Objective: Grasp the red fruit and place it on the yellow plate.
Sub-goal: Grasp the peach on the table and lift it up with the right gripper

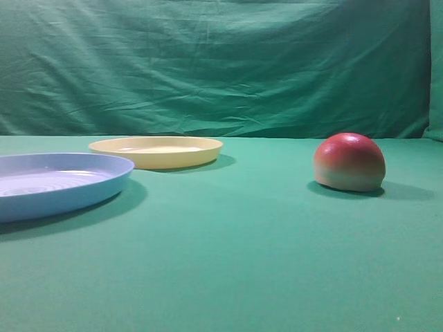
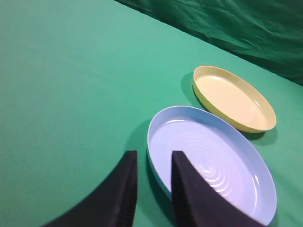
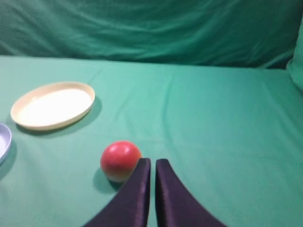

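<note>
Presently, findings as follows:
Red fruit (image 1: 349,162): sat alone on the green cloth (image 1: 228,263), well apart from the yellow plate (image 1: 156,151).
Right gripper (image 3: 152,163): clenched, empty, poised near fruit.
Left gripper (image 2: 154,158): parted, idle over the blue plate (image 2: 210,161).

red fruit (image 1: 349,161): dome, flat side down on cloth | yellow plate (image 1: 156,151): upright, empty, well apart

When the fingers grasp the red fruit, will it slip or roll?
The red fruit looks smooth and domed, so narrow fingers may slip on it. It seems to sit on a flatter base, so it probably slides rather than rolls if pushed.
</note>
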{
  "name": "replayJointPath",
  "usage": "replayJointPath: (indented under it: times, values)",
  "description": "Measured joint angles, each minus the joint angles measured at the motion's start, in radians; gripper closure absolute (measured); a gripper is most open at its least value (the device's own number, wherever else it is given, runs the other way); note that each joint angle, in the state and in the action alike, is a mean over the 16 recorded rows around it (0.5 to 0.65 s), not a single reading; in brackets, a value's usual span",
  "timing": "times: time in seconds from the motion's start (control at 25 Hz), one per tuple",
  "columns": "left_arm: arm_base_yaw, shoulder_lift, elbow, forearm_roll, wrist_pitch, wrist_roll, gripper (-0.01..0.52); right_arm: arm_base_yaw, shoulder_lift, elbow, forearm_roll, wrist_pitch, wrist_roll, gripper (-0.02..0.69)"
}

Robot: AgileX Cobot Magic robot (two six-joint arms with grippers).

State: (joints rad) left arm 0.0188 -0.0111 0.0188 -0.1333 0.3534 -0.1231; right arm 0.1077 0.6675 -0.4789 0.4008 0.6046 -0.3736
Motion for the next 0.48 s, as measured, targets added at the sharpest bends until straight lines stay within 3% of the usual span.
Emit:
replayJointPath:
  times: [0.48]
  values:
    - [0.0, 0.0, 0.0, 0.0, 0.0, 0.0, 0.357, 0.105, 0.467, -0.311, -0.081, 0.12, -0.038, 0.665]
